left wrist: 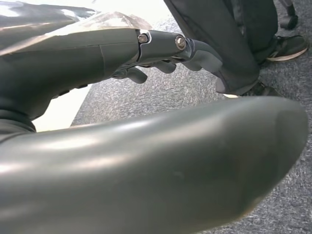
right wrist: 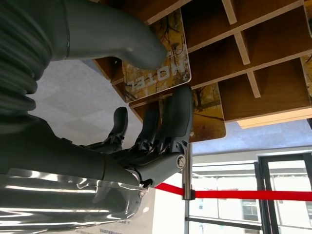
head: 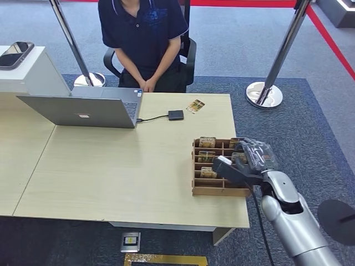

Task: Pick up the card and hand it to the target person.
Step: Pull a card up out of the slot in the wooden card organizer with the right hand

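A wooden slotted box (head: 217, 191) stands at the table's near right corner, with several yellow-brown cards (head: 207, 142) upright in its slots. My right hand (head: 251, 158) is over the box's right side. In the right wrist view the thumb (right wrist: 147, 46) presses on a card printed HOTEL (right wrist: 162, 78), and the dark fingers (right wrist: 178, 112) close against its other side. That card still stands in its slot. My left hand (left wrist: 165, 56) hangs low over grey carpet with its fingers loosely extended and nothing in them. The person (head: 144, 33) sits at the table's far side with hands together.
An open grey laptop (head: 84, 108) sits at the far left, cabled to a small black device (head: 176, 114). A loose card (head: 195, 106) lies beside the device. Chrome stanchions (head: 263, 93) with red tape stand behind. A phone (head: 14, 54) rests on a white stand.
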Robot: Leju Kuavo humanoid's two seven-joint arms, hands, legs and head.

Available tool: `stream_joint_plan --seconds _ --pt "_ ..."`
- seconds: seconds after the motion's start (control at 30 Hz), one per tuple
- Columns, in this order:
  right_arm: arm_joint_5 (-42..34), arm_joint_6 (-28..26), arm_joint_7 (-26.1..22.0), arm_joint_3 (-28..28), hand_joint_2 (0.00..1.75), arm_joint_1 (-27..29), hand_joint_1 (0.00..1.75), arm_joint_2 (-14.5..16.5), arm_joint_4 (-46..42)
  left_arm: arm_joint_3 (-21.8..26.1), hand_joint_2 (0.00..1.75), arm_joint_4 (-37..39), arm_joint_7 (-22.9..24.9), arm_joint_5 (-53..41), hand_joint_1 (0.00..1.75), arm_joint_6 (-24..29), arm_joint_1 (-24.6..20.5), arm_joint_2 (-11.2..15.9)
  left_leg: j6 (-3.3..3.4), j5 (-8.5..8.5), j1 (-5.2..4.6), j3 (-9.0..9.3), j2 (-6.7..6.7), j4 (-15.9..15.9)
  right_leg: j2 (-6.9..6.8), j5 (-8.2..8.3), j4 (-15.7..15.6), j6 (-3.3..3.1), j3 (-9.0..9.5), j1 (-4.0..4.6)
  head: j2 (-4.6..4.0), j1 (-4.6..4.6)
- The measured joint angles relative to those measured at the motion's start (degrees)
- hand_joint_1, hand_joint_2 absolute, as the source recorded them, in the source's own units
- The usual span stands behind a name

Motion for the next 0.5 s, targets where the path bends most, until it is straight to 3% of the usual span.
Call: stream_joint_plan --seconds 0.27,0.5 --pt "-0.01 0.14 0.01 0.28 1.75 -1.0 0.95 0.3 0.38 0.39 0.0 -0.03 0.13 0.39 0.0 0.29 -0.05 -0.03 0.0 -0.01 -0.01 0.01 0.03 0.01 0.04 0.0 0.02 0.0 -0.01 -0.01 0.0 0.0" --pt "-0.01 0.23 -0.07 0.44 1.75 -1.52 1.24 0.57 0.98 0.47 0.0 -0.03 0.09 0.49 0.0 0.37 -0.07 -0.06 0.0 -0.02 0.0 0.01 0.05 0.01 0.06 0.0 0.02 0.0 -0.01 0.0 0.0 0.0"
